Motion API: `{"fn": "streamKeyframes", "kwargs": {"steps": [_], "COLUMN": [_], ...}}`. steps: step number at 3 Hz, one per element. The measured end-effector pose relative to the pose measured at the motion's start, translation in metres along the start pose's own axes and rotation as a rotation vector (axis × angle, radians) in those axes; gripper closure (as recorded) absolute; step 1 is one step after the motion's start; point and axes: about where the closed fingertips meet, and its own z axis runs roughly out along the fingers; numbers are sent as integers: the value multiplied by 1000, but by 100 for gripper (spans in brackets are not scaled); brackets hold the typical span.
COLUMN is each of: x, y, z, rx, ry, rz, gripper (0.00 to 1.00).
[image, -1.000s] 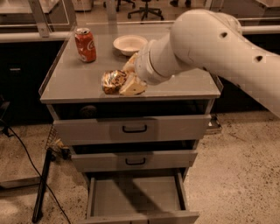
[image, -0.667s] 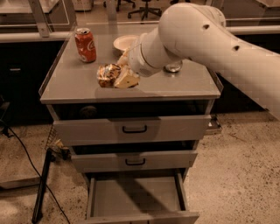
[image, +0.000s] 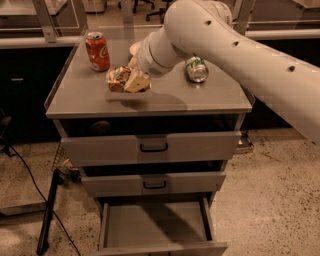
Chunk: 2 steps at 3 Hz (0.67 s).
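Observation:
My gripper (image: 132, 80) hangs just over the left half of the grey cabinet top (image: 165, 100), shut on a crumpled snack bag (image: 118, 78). The bag is held slightly above the surface and casts a shadow beneath it. A red soda can (image: 97, 50) stands upright behind and left of the bag, a short gap away. My white arm comes in from the upper right. A green and silver can (image: 196, 69) lies on its side to the right of the arm. The edge of a pale plate (image: 134, 48) peeks out behind the arm.
The cabinet has a shut top drawer (image: 150, 147), a shut middle drawer (image: 152, 184) and a bottom drawer (image: 155, 225) pulled open toward me. A black stand leg and cable (image: 47, 210) lie on the floor at the left. Chairs and desks stand behind.
My gripper has carried the snack bag leftward, closer to the red can. The arm now hides most of the plate, and the can lying on its side shows on the right.

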Motion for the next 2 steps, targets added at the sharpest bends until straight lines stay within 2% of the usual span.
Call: {"fn": "streamKeyframes", "kwargs": {"steps": [2], "x": [16], "y": [-14], "z": [30], "rx": [-21], "ry": [33], "rz": [49], "gripper": [100]}}
